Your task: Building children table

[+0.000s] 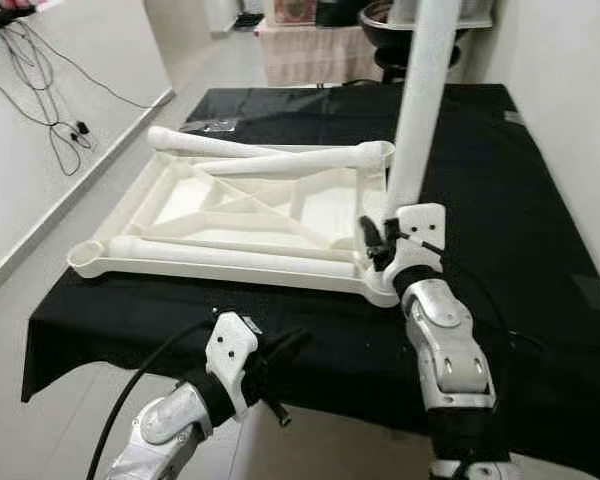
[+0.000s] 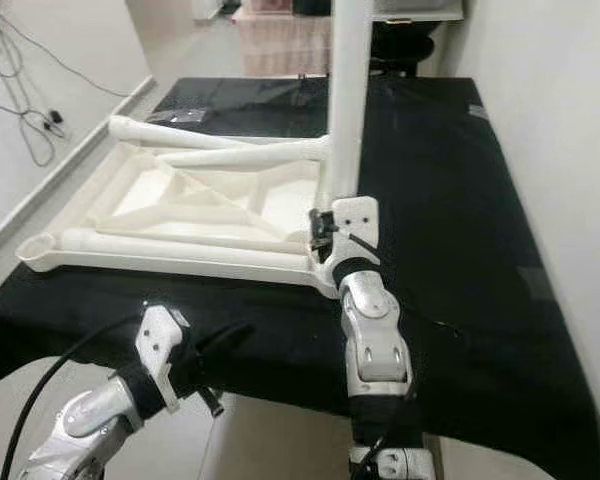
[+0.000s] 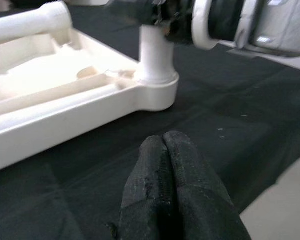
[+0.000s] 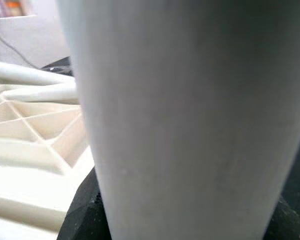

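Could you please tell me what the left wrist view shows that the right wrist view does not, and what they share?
Left wrist view: the left gripper shut, above the black cloth, and the upright leg seated in the tabletop corner socket. Right wrist view: the tabletop's ribbed underside, two loose legs lying on it, and the upright leg seen close up. Both share that leg and the tabletop.

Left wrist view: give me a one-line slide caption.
Closed left gripper hovers over the black cloth while the right gripper holds the upright leg in the tabletop's corner socket.
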### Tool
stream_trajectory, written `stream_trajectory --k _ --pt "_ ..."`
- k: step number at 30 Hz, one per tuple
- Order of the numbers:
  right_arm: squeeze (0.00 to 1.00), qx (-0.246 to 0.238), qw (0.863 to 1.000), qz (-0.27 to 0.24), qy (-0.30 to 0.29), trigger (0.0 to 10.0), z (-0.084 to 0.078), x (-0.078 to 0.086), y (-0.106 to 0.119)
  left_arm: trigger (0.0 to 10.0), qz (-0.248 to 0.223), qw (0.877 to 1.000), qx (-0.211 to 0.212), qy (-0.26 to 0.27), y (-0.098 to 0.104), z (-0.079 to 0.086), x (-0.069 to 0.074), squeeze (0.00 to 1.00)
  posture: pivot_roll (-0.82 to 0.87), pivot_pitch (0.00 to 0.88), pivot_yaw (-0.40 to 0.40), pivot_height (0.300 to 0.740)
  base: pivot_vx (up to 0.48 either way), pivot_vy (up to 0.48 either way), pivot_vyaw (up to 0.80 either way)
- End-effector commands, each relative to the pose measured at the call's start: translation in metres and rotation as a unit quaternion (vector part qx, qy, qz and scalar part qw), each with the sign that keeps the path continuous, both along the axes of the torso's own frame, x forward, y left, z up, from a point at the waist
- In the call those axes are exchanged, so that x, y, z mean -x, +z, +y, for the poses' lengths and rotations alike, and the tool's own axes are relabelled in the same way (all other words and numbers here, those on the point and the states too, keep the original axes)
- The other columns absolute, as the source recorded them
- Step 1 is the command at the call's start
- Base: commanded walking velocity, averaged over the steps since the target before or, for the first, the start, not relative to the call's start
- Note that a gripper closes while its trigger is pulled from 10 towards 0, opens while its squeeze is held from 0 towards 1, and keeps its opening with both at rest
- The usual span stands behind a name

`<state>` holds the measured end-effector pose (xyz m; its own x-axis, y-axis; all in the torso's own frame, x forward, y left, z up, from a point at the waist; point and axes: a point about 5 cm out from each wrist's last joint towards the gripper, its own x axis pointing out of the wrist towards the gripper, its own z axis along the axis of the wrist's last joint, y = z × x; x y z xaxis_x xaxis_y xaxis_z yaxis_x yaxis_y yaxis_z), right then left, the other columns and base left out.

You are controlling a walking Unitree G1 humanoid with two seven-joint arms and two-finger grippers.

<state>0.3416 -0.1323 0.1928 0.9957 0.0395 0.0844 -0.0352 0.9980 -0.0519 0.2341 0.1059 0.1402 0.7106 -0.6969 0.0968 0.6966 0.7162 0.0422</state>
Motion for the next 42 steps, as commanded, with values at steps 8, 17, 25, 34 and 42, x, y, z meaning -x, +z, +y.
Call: stream_trajectory --k 8,17,25,34,42 --pt "1.0 -0.026 0.997 0.048 0.052 10.0 -0.007 -0.028 -0.012 10.0 0.008 1.0 -0.009 0.003 -0.005 0.0 0.001 0.0 0.04 0.139 0.065 0.74 0.0 0.0 0.0" --pt "0.0 0.01 0.97 0.03 0.242 10.0 0.007 -0.029 0.001 10.0 0.008 1.0 -0.005 0.005 -0.006 -0.001 0.003 0.0 0.04 0.135 0.054 0.74 0.0 0.0 0.0" --pt "0.0 0.068 0.962 0.056 0.26 10.0 -0.014 -0.026 -0.009 10.0 0.009 1.0 -0.005 0.004 -0.007 -0.002 0.004 0.0 0.03 0.135 0.049 0.74 0.0 0.0 0.0" --pt "0.0 0.1 0.982 0.152 0.06 10.0 -0.093 -0.011 -0.038 10.0 0.011 1.0 -0.009 0.001 -0.008 0.0 0.005 0.0 0.01 0.135 0.061 0.74 0.0 0.0 0.0" --pt "0.0 0.086 0.974 0.202 0.053 10.0 -0.104 0.022 -0.053 10.0 0.011 1.0 -0.014 0.0 -0.008 0.002 0.004 0.0 0.01 0.143 0.056 0.74 0.0 0.0 0.0"
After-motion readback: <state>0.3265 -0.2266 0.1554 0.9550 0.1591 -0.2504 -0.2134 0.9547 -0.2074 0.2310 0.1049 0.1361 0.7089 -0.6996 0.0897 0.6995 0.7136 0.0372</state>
